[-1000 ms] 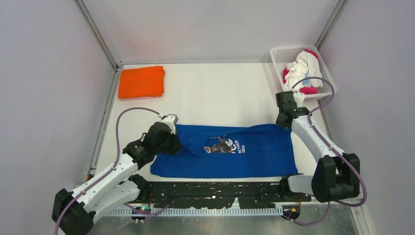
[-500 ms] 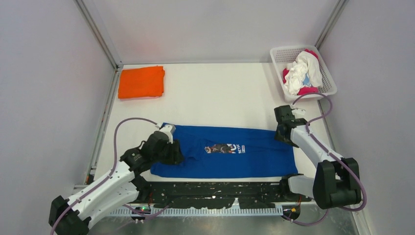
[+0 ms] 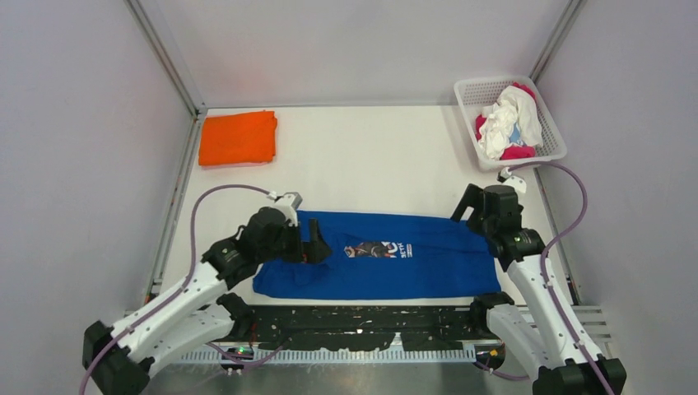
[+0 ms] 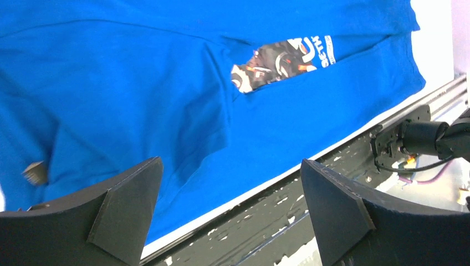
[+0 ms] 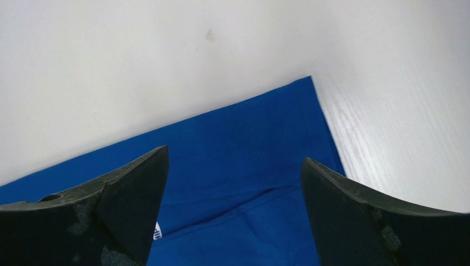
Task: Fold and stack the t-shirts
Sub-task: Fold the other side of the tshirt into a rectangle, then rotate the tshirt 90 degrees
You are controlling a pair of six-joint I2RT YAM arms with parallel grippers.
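Now you're mid-fold, I'd say, on the blue shirt (image 3: 420, 267): left gripper (image 3: 317, 248) and right gripper (image 3: 463, 211) hang spread and empty; next, pinch one end and fold across.

Left gripper (image 4: 229, 166) and right gripper (image 5: 234, 158) now open, off blue t-shirt (image 3: 411, 265)

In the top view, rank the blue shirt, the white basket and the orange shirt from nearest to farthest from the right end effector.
From the right end effector:
1. blue shirt: right under it, near centre of the table.
2. basket: far right corner.
3. orange shirt: far left corner.
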